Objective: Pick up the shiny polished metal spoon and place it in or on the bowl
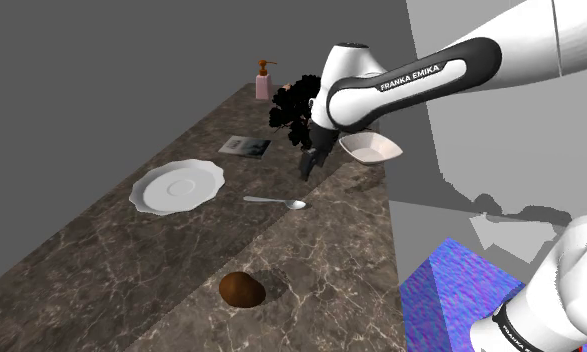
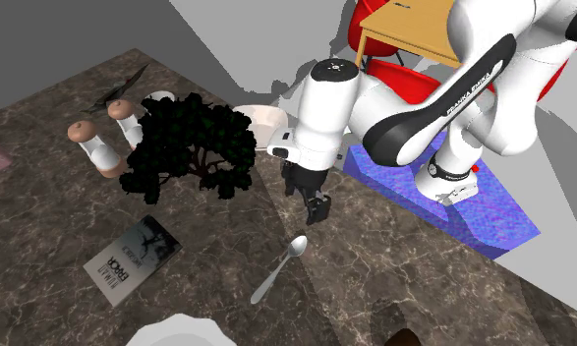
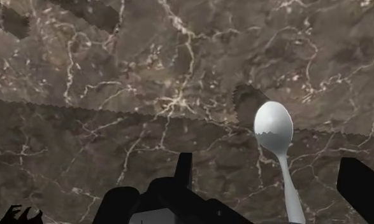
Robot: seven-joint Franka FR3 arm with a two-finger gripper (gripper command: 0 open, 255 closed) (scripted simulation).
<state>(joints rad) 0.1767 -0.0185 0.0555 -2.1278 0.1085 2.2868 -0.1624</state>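
dark veined counter [image 1: 131, 260]. scalloped white plate [image 1: 176, 187] sat at the shoulder view's left. pale grey spoon [image 1: 277, 203] lay flat just right of it. black gripper [image 1: 309, 168] hovered close over the spoon's bowl end, jaws spread and untouching. white bowl [image 1: 371, 148] sat further right, near the edge. risks: the thin spoon skidding on the counter under the fingertips, or an off-centre pinch letting it pivot and drop short.
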